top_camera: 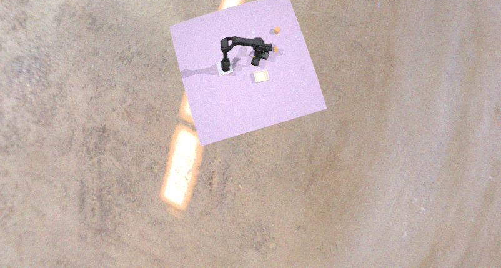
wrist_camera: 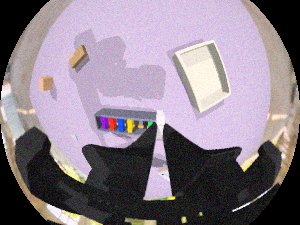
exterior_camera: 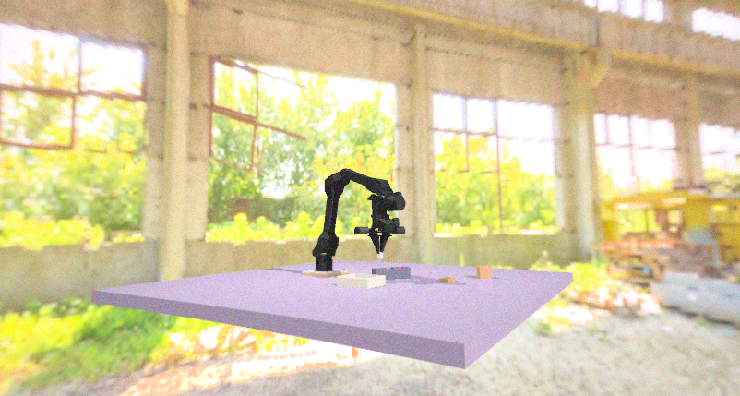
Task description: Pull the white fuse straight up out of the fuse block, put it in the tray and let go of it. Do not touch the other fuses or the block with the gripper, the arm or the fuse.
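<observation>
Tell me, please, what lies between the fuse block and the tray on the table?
In the wrist view, only bare purple table lies between the fuse block and the tray; shadow falls on part of it.

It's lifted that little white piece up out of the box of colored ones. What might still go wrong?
The gripper pinches the white fuse only at its narrow fingertips, so it might slip and fall short of the tray. The fuse block sits just below; a low sideways swing could clip it.
</observation>
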{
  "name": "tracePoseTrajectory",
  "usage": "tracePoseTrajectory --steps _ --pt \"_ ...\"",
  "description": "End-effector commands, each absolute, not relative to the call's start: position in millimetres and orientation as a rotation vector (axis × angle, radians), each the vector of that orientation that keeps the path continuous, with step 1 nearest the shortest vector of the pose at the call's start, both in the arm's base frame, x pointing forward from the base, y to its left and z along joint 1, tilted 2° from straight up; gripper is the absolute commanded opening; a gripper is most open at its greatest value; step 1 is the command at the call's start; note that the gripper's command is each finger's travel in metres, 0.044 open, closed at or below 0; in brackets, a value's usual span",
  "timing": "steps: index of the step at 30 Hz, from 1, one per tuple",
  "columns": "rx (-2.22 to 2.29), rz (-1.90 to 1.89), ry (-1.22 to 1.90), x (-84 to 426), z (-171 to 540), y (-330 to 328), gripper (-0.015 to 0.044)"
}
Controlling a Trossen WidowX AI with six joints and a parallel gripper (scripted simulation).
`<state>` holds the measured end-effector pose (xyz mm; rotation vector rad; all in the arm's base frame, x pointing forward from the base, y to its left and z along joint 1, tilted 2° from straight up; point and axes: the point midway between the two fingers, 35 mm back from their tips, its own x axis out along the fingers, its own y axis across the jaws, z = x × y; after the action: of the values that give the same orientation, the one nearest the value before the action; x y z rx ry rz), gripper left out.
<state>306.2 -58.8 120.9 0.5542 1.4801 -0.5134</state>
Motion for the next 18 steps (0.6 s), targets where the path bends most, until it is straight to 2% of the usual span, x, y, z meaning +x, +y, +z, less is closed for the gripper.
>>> tracePoseTrajectory --steps 1,18 --pt "0.553 -0.512 1.485 311.0 119.7 -84.9 0.0" --pt "0.546 -0.519 1.483 303.4 116.7 -187.6 0.0"
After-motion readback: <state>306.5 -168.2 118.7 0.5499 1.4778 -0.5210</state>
